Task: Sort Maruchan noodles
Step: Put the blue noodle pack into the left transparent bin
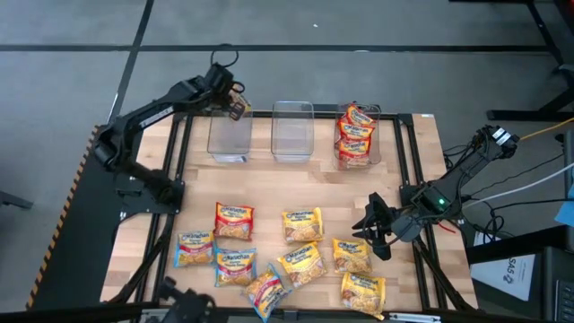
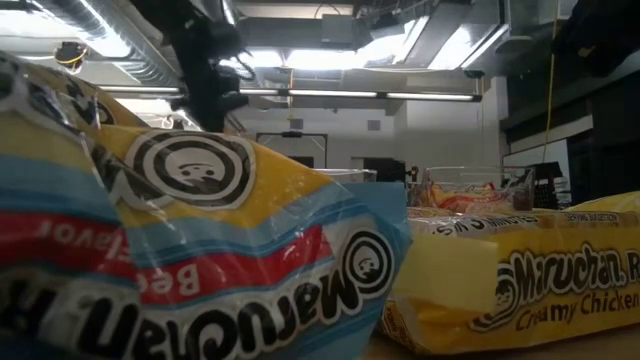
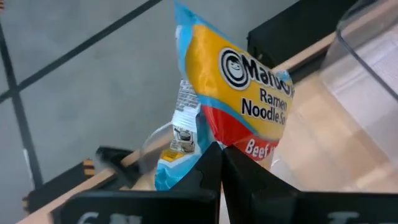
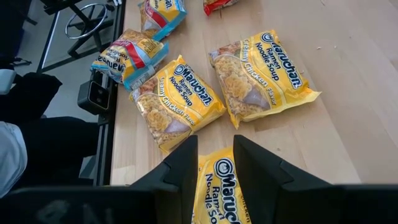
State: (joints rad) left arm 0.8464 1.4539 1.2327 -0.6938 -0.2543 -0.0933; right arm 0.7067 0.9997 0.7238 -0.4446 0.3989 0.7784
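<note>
Step in hand: a blue-trimmed beef packet (image 3: 239, 102) is being carried by the left gripper (image 1: 235, 101) toward the left bin (image 1: 230, 136), judged the drop stage of one sorting cycle.
Left gripper: fingers pressed together on the lower edge of the blue-trimmed beef packet, which stands up past the fingers in the left wrist view; in the high view it is held at about 11 o'clock of the surface (image 1: 421, 188), over the far rim of the left bin.
Right gripper: right gripper (image 4: 215, 155) held with fingers apart near a yellow chicken packet (image 4: 219, 190), at about 4 o'clock of the surface; whether the packet is touched cannot be told.
Bins: three clear bins stand in a row at 12 o'clock; the left bin and the middle bin (image 1: 292, 132) look empty, while the right bin (image 1: 359, 135) holds red-trimmed packets (image 1: 355, 133).
Loose packets: the remaining Maruchan noodles (image 1: 296, 256) lie scattered from 5 to 7 o'clock, yellow, blue and red trims mixed, several overlapping.
Progress: judged early, since most packets are unsorted.
Next move: the held packet needs to be centred over the left bin before release, so that it is not caught on the rim.
Following need: the yellow chicken packet would have to be pinched by an edge and lifted clear of its neighbours.
</note>
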